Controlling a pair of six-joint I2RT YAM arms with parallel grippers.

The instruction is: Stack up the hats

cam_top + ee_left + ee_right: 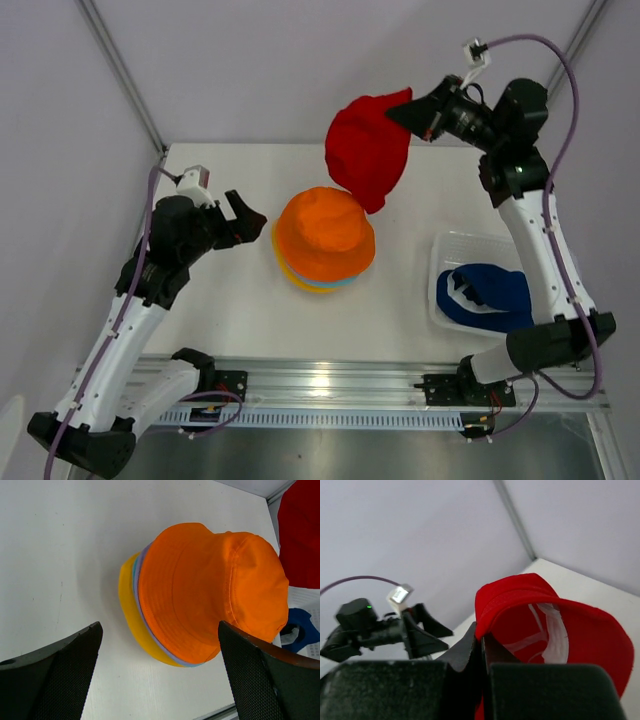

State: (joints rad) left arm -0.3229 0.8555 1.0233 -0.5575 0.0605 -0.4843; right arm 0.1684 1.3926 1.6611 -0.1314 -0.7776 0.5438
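Observation:
An orange hat (324, 234) tops a stack at the table's middle, with teal, lavender and yellow brims (296, 277) showing under it. The stack also shows in the left wrist view (210, 590). My right gripper (408, 113) is shut on the brim of a red hat (368, 150) and holds it in the air behind the stack; its inside shows in the right wrist view (555, 630). A navy blue hat (487, 297) lies in the white mesh basket (447, 250). My left gripper (250, 222) is open and empty just left of the stack.
The basket stands at the right near the front edge. A metal rail (330, 385) runs along the near edge with both arm bases. Grey walls and corner posts (120, 70) enclose the back.

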